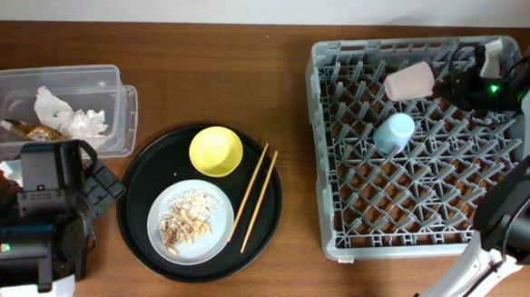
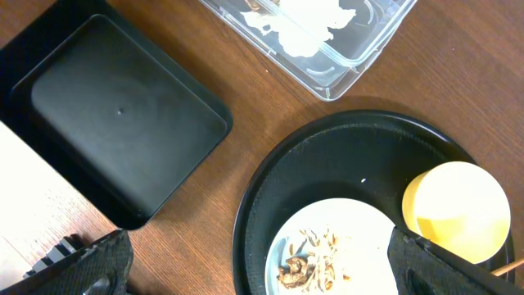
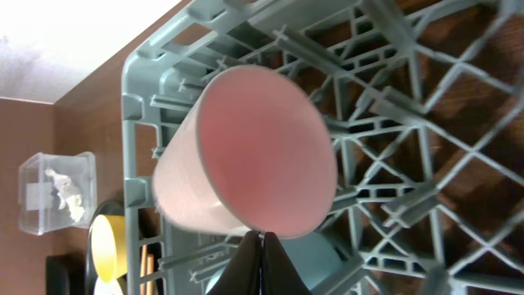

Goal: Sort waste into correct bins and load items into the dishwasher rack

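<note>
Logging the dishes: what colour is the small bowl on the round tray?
Yellow; the bowl shows best in the overhead view.

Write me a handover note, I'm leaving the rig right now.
Left end effector: open, empty, beside the tray.
Right end effector: looks shut on pink cup rim, in the rack.
Done: blue cup racked; tissue and wrapper in tub.
Left: scraps on plate unbinned, black bin empty; plate, bowl, chopsticks sit on tray.

The left arm (image 1: 34,218) hides the black bin (image 2: 115,115) overhead.
</note>
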`<state>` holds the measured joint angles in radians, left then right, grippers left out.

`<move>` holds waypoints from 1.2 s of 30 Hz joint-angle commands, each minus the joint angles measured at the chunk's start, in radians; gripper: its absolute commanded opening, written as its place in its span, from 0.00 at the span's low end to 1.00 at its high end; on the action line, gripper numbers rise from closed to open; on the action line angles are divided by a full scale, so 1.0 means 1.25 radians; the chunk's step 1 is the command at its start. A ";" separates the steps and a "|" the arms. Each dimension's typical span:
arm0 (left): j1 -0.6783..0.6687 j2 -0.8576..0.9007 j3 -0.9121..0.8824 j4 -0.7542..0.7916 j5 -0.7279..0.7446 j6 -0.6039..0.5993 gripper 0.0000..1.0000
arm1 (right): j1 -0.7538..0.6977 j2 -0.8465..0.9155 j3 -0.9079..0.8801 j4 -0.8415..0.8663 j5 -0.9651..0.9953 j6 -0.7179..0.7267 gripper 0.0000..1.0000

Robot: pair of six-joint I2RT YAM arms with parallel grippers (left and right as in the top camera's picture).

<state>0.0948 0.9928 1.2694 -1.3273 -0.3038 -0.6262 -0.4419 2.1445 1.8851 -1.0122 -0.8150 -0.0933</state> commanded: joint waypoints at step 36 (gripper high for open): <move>0.005 0.001 0.009 0.001 -0.005 -0.008 0.99 | 0.143 -0.053 0.027 0.032 0.520 0.196 0.04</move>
<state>0.0948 0.9932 1.2694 -1.3273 -0.3035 -0.6262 -0.2619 2.0739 1.9018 -0.9653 -0.1814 0.1429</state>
